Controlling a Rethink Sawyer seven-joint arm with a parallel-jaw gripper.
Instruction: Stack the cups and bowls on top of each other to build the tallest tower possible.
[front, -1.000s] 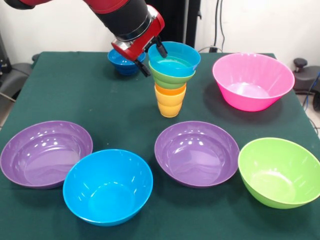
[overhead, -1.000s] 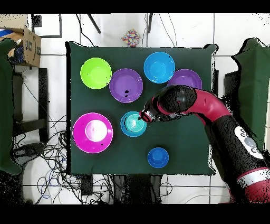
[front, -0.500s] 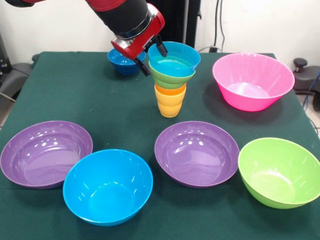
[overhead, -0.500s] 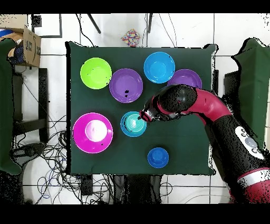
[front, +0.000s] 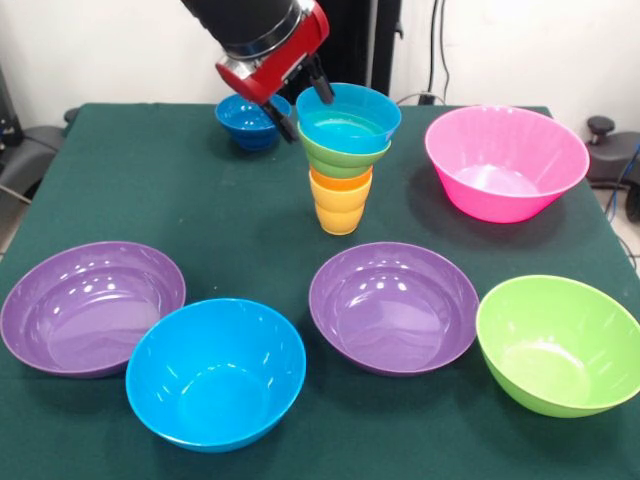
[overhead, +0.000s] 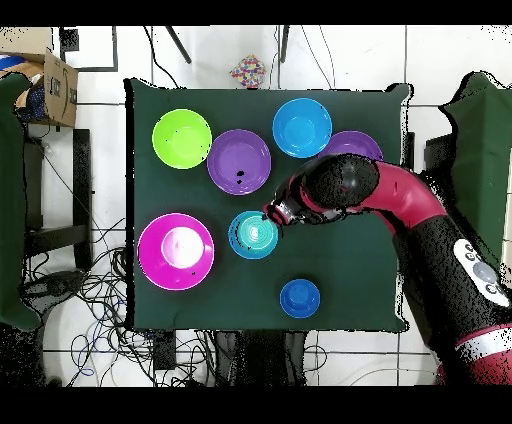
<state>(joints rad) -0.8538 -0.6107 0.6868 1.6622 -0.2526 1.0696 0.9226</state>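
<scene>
The tower (front: 345, 160) stands upright near the middle of the green surface (front: 150, 190): the light blue bowl (front: 349, 117) on top, the small green bowl (front: 340, 159) under it, then the orange cup (front: 340, 181) nested in the yellow-orange cup (front: 339, 212). The gripper (front: 300, 108) hangs just beside the top bowl's rim, its fingers (front: 322, 89) spread apart and holding nothing. The dark blue bowl (front: 246, 122) sits behind it, and the pink bowl (front: 506, 161) lies well apart from the tower
</scene>
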